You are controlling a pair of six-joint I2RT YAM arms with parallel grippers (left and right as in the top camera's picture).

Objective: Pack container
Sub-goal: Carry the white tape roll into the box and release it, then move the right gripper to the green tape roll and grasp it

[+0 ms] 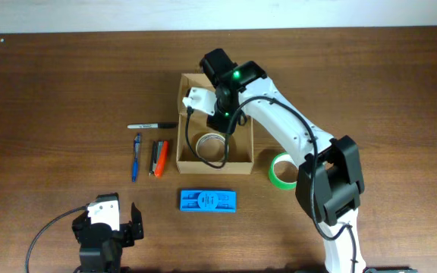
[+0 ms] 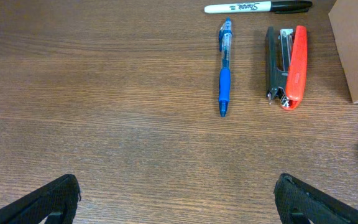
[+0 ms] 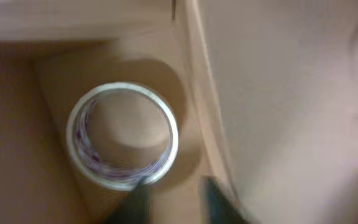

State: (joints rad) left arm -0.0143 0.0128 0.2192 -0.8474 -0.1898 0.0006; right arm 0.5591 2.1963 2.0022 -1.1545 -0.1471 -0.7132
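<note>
My left gripper (image 2: 179, 202) hangs wide open and empty over the brown wooden table (image 1: 51, 91). Ahead lie a blue ballpoint pen (image 2: 224, 81) and an orange-and-black stapler (image 2: 294, 68). The tan cardboard box (image 1: 212, 167) sits mid-table with a clear tape roll (image 3: 86, 155) on its floor. My right gripper (image 3: 176, 199) hovers inside, fingers parted and empty. A green tape roll (image 1: 273, 173) lies just beside the box.

Even, soft light covers the desk (image 1: 51, 76); shadows are faint. The right wrist view is blurred, the tape roll (image 3: 114, 172) smeared.
</note>
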